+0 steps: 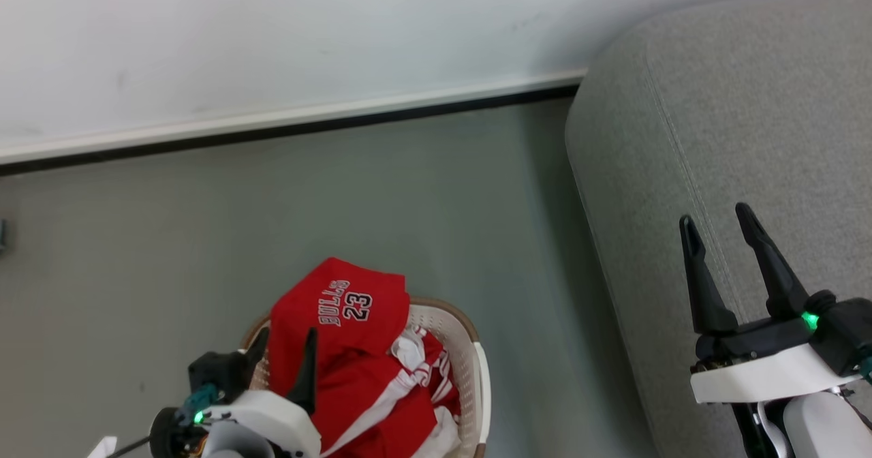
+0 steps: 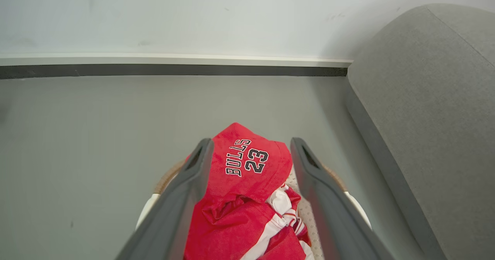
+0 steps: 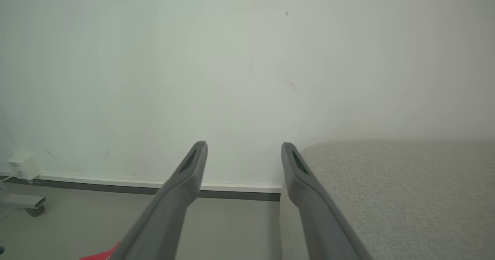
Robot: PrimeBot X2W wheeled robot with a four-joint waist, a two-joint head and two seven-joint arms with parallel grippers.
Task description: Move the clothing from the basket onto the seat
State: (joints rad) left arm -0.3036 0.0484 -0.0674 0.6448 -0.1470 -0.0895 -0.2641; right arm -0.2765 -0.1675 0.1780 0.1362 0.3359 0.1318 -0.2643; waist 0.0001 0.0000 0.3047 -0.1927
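The clothing lies heaped in the basket on the floor, beside the seat. It looks light, soft and slippery, likely to sag and trail when lifted, so the raised crumple near its middle seems the best place to pinch. The left fingers hang spread just above it, the lettered fold between them. The right fingers, also spread and empty, hover over the seat.
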